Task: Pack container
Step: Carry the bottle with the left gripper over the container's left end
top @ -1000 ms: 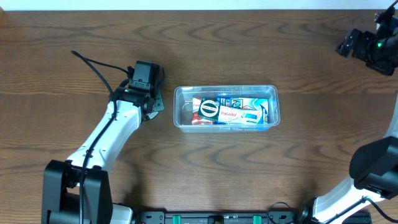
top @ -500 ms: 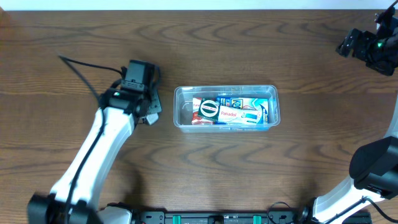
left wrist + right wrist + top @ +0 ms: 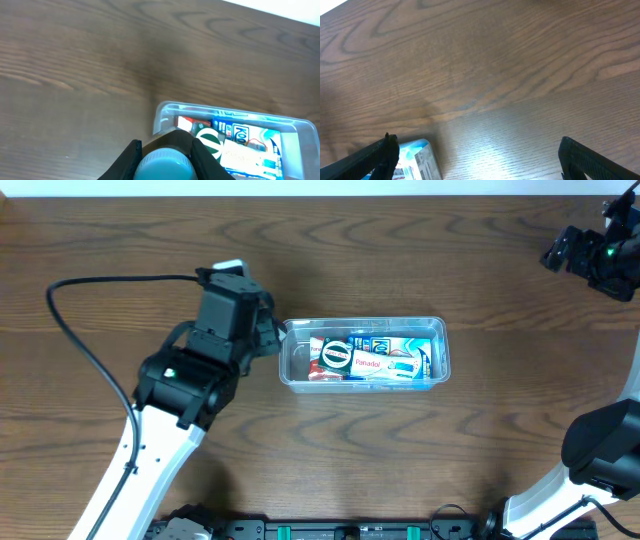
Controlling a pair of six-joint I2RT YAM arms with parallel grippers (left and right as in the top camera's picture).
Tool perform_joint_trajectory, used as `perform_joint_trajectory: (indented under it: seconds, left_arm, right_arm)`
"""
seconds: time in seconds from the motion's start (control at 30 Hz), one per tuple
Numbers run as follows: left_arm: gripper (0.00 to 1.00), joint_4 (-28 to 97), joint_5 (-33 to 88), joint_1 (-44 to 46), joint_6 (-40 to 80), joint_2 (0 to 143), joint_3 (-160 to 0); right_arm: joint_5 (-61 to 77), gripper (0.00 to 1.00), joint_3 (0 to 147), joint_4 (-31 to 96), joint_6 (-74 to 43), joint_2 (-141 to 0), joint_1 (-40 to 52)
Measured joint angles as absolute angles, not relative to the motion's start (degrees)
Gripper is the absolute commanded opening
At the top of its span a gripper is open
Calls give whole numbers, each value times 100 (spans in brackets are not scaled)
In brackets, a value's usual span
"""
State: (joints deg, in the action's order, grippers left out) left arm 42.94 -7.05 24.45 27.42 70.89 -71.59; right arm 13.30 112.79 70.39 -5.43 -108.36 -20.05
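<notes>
The container (image 3: 441,362) sits mid-table with its long axis running left to right. Its left end is just beside the left gripper (image 3: 164,150), which is clamped on a teal round-capped item (image 3: 164,166). The right gripper (image 3: 477,152), spread wide, hangs well apart at the far corner.

Surface check: the table (image 3: 400,460) is dark wood grain, smooth, with a low sheen. Ahead of the jaws of the left gripper (image 3: 164,143), the container (image 3: 167,107) is clear glossy plastic with highlights along the rim. The packets (image 3: 375,360) inside are glossy printed card. Between the jaws, the teal cap (image 3: 163,165) is smooth plastic. The fingers (image 3: 125,161) are black and matt.
</notes>
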Motion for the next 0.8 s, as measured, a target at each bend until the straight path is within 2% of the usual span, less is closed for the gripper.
perform_joint_trajectory:
  seconds: [0.5, 0.8]
  left_arm:
    - [15, 4117, -1267, 3280, 3326, 7885, -7159]
    - [14, 3916, -1758, 3481, 3658, 8458, -7159]
  right_arm:
    - [1330, 99, 11279, 7039, -543, -10836, -2005]
    - [1330, 99, 11279, 7039, -543, -10836, -2005]
